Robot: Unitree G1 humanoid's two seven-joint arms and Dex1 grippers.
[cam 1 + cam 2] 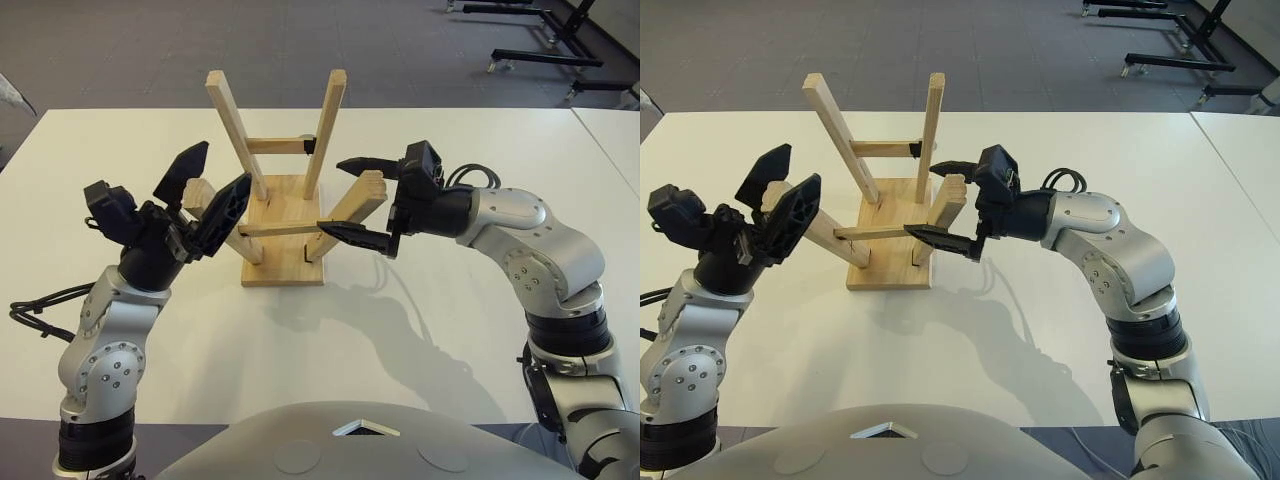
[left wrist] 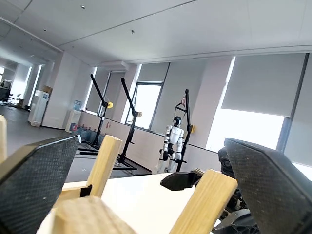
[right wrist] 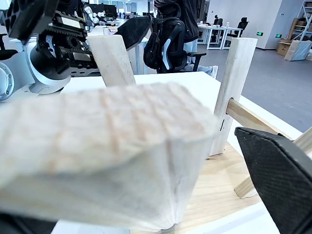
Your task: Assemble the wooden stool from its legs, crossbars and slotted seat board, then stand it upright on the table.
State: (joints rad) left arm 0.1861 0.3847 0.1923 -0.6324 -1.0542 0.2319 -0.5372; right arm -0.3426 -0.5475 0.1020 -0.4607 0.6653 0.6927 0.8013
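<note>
1. Left pincer [image 1: 222, 166] is spread wide. Its two dark fingers flank the top end of the near-left leg [image 1: 197, 192], and no contact can be made out.
2. Right pincer [image 1: 332, 196] is also held apart, with one finger above and one below the near-right leg [image 1: 362, 196]. Whether either finger touches the wood cannot be told.
3. The stool [image 1: 285, 215] stands upside down near the middle of the white tabletop [image 1: 120, 150]. Its seat board [image 1: 285, 268] lies flat and its four legs point upward. A thin crossbar [image 1: 280, 229] joins the two near legs, and another crossbar sits higher between the far pair.
4. The left wrist view alone shows the textured pads [image 2: 34, 180] on either side of the blunt leg end, with the right pincer [image 2: 185, 179] beyond.
5. The right wrist view gives the close end grain of the near-right leg [image 3: 107, 146], one dark finger pad [image 3: 282, 170] just beside it, and the left pincer [image 3: 73, 34] behind.
</note>
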